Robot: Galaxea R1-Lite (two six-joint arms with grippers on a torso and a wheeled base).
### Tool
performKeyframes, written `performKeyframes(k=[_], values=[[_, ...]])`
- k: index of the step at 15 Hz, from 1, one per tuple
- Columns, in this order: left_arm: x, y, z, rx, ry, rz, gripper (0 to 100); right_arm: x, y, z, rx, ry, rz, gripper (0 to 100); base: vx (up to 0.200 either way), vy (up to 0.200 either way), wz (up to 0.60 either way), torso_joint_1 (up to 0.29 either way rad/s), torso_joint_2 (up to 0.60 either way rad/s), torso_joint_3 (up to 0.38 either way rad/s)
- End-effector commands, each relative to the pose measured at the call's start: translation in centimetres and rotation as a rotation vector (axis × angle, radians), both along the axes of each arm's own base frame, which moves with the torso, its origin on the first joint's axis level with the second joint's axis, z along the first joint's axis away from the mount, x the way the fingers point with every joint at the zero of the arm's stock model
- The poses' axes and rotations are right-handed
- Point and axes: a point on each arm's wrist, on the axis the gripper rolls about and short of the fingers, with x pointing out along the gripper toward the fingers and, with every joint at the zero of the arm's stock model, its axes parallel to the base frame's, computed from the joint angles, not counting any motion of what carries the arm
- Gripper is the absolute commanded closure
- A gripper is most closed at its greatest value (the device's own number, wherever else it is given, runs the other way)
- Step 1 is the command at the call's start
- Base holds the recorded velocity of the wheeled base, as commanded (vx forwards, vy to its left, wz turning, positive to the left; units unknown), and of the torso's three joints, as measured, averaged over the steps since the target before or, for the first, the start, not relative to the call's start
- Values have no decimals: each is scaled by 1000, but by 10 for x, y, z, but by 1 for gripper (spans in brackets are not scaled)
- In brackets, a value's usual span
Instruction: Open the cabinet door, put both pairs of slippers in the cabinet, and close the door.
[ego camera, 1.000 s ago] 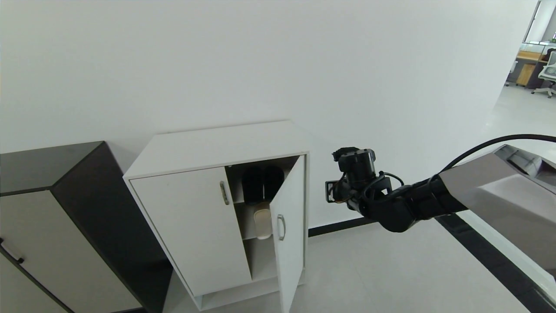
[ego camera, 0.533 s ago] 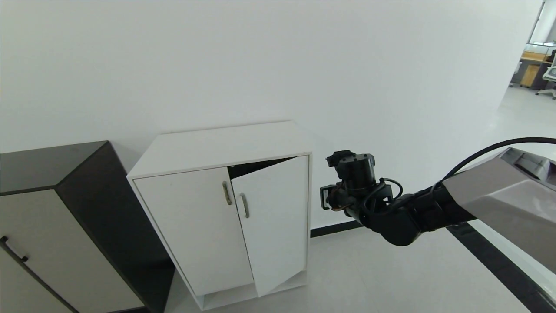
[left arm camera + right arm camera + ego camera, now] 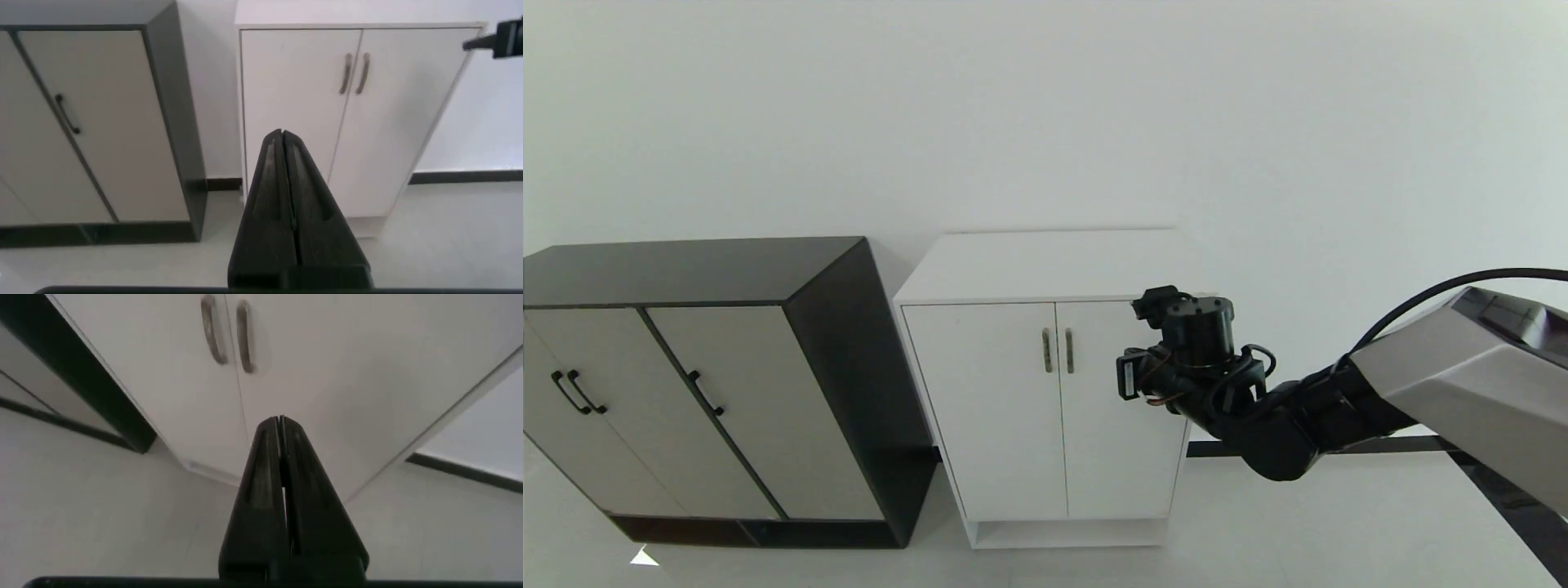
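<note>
The white cabinet stands on the floor against the wall. Both of its doors are shut flush, so its inside is hidden. The left door and the right door meet at the middle. There the 2 slim metal handles hang upright side by side, just apart from each other.

Just beside the white cabinet, on its left in the head view, stands a dark cabinet with 3 pale doors and black pulls. Only a narrow gap separates the 2 cabinets. A black baseboard runs along the foot of the wall to the right of the white cabinet.

The right end effector has its fingers pressed together with nothing between them. It is held in front of the upper part of the right door, near the cabinet's right edge. Its tip points at the door panel below the handles, and whether it touches the door cannot be told. The left end effector also has its fingers pressed together and holds nothing. It points at the white cabinet from farther back, well apart from it.
</note>
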Motion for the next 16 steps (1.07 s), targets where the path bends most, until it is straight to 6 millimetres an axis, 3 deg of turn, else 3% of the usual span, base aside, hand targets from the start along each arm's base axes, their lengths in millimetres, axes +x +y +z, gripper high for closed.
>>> performKeyframes(k=[1, 4, 9, 16], values=[[0, 0, 0, -2, 2, -1, 100, -6, -5, -11, -3, 9, 65, 100, 0, 0, 0, 0, 0, 0], [0, 0, 0, -2, 2, -1, 100, -12, -10, -20, 29, 12, 164, 100, 0, 0, 0, 0, 0, 0], [0, 0, 0, 0, 2, 3, 100, -12, -10, -29, 13, 30, 177, 100, 0, 0, 0, 0, 0, 0], [0, 0, 0, 2, 2, 0, 100, -12, -8, -37, -7, 43, 183, 100, 200, 0, 0, 2, 0, 0]])
